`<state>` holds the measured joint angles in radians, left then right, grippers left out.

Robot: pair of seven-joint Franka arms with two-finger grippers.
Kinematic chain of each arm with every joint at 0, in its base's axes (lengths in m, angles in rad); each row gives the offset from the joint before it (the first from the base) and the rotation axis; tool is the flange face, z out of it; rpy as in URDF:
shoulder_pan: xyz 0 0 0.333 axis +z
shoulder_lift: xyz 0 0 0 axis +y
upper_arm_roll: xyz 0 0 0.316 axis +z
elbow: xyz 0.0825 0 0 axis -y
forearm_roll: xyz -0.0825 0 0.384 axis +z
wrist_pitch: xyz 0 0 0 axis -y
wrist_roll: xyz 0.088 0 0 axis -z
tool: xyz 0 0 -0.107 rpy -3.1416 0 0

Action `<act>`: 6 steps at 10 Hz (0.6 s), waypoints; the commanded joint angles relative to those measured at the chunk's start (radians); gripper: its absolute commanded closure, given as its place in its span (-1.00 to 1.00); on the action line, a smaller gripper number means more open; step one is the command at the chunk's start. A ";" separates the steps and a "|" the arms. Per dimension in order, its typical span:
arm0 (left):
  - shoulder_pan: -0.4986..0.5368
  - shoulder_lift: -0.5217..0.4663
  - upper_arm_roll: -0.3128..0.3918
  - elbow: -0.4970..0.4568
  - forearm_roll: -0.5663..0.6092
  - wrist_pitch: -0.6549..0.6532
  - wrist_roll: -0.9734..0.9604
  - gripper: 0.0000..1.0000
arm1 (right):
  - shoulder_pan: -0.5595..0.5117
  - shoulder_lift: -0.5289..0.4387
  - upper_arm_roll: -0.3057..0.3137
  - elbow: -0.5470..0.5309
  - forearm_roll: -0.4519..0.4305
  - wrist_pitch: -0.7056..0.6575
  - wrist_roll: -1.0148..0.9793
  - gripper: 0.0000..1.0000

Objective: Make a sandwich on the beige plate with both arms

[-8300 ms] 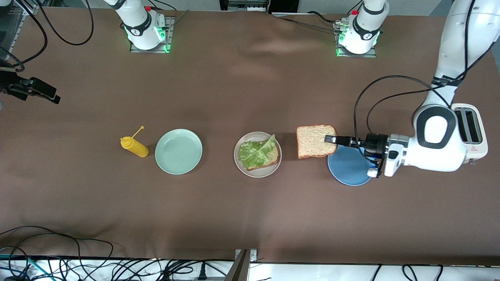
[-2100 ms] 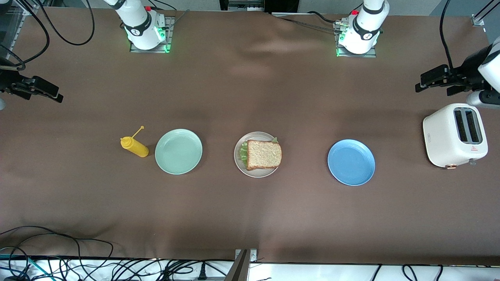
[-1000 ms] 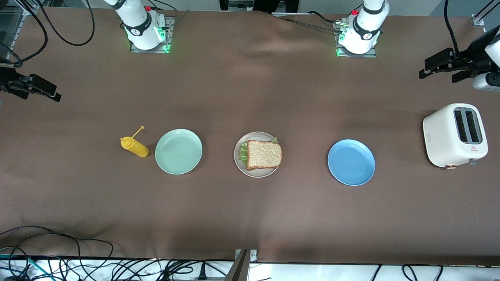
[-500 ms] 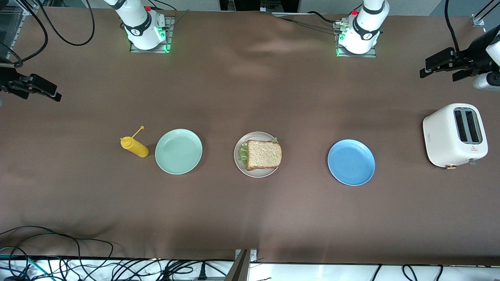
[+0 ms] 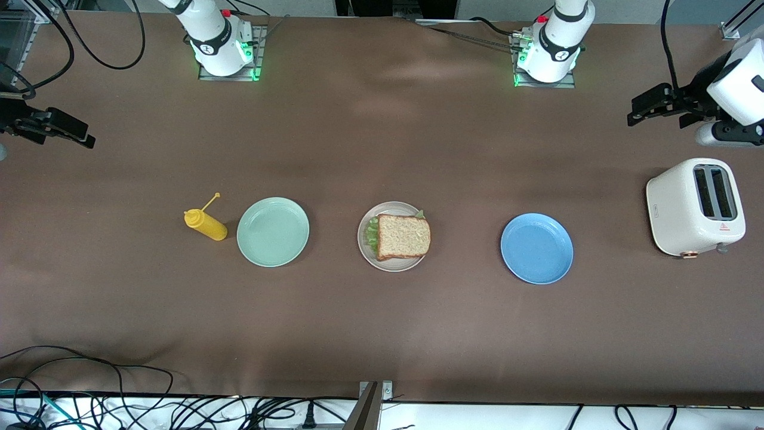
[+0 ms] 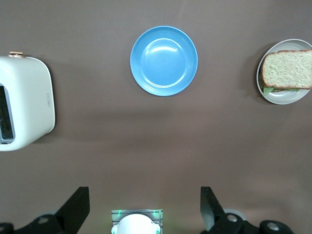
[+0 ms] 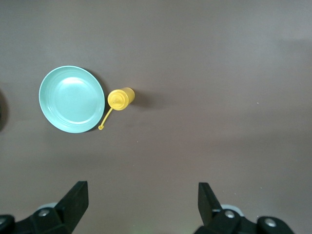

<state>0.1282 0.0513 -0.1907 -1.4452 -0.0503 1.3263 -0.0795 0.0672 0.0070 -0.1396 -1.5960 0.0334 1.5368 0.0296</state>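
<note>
The sandwich (image 5: 403, 237) lies whole on the beige plate (image 5: 365, 246) at the table's middle: a brown bread slice on top, green lettuce showing at its edge. In the left wrist view the sandwich (image 6: 287, 68) and its plate (image 6: 282, 100) are far from the fingers. My left gripper (image 5: 655, 121) hangs open and empty over the left arm's end of the table, above the cloth near the toaster; its fingers (image 6: 78, 207) stand wide apart. My right gripper (image 5: 65, 142) hangs open and empty over the right arm's end; the right wrist view shows bare cloth between its fingers (image 7: 207, 195).
A blue plate (image 5: 536, 248) sits empty between the sandwich and a white toaster (image 5: 695, 206). A mint-green plate (image 5: 273, 232) and a yellow squeeze bottle (image 5: 205, 224) lie toward the right arm's end. Cables run along the table edge nearest the front camera.
The left gripper has risen and moved back toward its own end of the table. The right gripper has drifted slightly. The left one has opened and laid its bread slice on the sandwich, the right one stays open and empty, and the sandwich has not moved.
</note>
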 commanded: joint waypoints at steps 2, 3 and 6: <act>0.004 -0.018 -0.009 -0.003 0.070 0.008 -0.011 -1.00 | -0.001 -0.012 -0.005 0.039 0.000 -0.056 -0.005 -1.00; 0.001 -0.018 -0.009 -0.006 0.070 0.005 -0.014 -1.00 | -0.001 -0.013 -0.005 0.044 0.003 -0.056 -0.007 -1.00; -0.031 -0.018 0.013 -0.006 0.070 0.013 -0.014 -1.00 | 0.000 -0.012 0.012 0.065 0.005 -0.056 -0.049 -1.00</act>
<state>0.1239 0.0469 -0.1895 -1.4451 -0.0096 1.3322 -0.0824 0.0685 0.0018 -0.1335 -1.5457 0.0334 1.5013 0.0182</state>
